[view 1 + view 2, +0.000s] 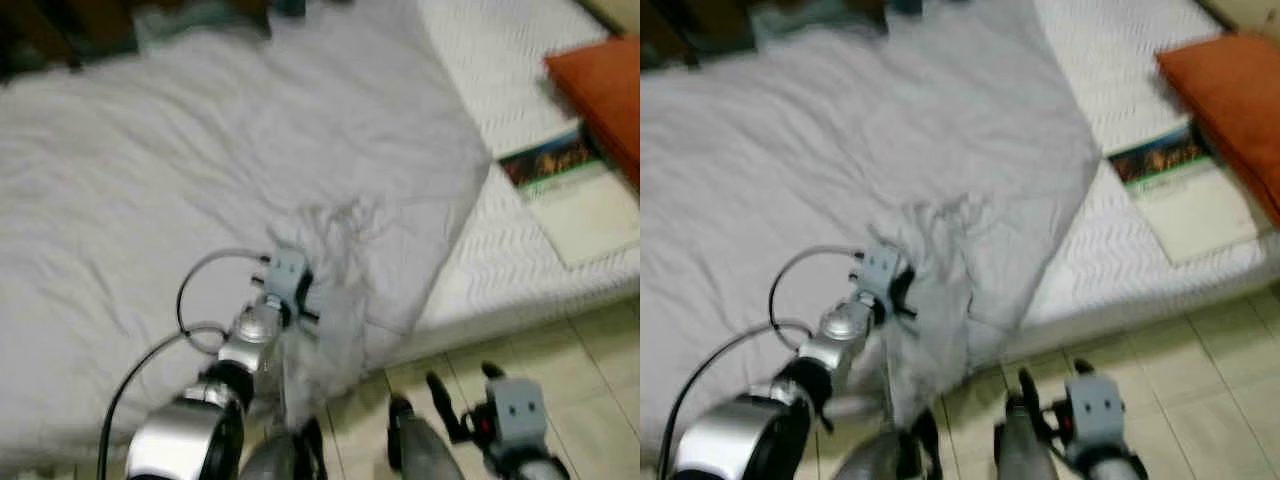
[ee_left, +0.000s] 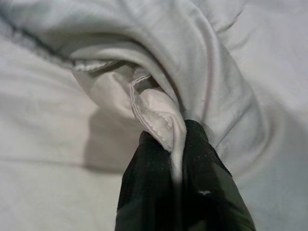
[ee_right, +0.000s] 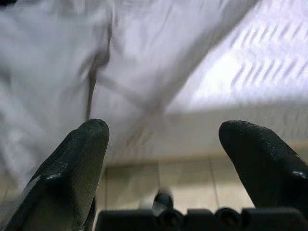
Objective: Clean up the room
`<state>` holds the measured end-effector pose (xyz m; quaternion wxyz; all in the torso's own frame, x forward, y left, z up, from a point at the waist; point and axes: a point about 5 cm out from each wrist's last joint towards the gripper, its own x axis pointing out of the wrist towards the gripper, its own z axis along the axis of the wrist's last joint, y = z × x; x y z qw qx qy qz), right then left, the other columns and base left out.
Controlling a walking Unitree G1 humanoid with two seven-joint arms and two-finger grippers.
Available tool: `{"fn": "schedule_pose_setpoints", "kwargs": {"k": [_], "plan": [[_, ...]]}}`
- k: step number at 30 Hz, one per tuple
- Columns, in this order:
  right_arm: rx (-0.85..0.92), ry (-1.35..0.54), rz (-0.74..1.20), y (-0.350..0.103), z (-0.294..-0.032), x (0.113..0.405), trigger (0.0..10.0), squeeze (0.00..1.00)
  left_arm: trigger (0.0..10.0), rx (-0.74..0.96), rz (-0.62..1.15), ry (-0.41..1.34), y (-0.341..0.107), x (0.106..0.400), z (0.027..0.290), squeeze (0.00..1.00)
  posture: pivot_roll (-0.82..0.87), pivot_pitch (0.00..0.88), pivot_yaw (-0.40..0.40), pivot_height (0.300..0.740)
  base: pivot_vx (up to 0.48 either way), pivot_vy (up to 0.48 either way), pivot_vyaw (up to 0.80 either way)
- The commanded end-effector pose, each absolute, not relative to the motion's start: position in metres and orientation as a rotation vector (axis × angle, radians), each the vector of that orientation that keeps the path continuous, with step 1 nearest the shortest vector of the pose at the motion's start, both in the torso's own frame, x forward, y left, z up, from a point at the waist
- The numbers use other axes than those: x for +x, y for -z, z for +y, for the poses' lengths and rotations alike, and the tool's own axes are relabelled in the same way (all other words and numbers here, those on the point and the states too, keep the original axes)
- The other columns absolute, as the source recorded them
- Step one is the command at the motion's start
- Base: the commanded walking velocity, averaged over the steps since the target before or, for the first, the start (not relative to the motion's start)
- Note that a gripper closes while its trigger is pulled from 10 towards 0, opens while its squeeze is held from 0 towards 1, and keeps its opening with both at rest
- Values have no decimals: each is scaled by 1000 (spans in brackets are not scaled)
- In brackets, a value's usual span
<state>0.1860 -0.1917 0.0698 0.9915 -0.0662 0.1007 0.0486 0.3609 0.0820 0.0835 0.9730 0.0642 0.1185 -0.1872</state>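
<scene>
A crumpled white sheet (image 1: 250,130) covers most of the bed, and one corner hangs over the mattress edge toward the floor. My left gripper (image 2: 175,144) is shut on a bunched, hemmed fold of that sheet (image 2: 159,115); from the head camera the left gripper (image 1: 318,228) sits at the puckered spot near the bed's front edge. My right gripper (image 1: 462,385) is open and holds nothing, low over the tiles just in front of the mattress side. Its two black fingertips (image 3: 86,144) point at the hanging sheet and the mattress edge.
The bare quilted mattress (image 1: 500,60) shows at the right, with an orange pillow (image 1: 605,85) and a flat book (image 1: 575,195) lying on it. Beige tiled floor (image 1: 590,370) runs along the bed's front. Dark furniture (image 1: 60,30) stands behind the bed at far left.
</scene>
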Motion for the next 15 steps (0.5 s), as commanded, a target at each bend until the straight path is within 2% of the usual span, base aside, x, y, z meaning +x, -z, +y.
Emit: {"fn": "schedule_pose_setpoints", "kwargs": {"k": [1,4,8,15], "plan": [[-128,-81,244,-61,-196,183,10000,0,10000,125,267,372,-73,356,89,0,-339,120,151,740,0,-480,0],[-131,-81,232,-61,-198,190,10000,0,10000,123,272,400,-70,352,84,0,-343,102,152,740,0,-480,0],[-148,-90,223,-58,-201,202,10000,0,10000,161,266,517,-62,340,60,0,-340,79,157,740,0,-480,0],[-159,-101,220,-59,-203,213,10000,0,10000,179,269,592,-55,330,43,0,-338,76,153,740,0,-480,0]]}}
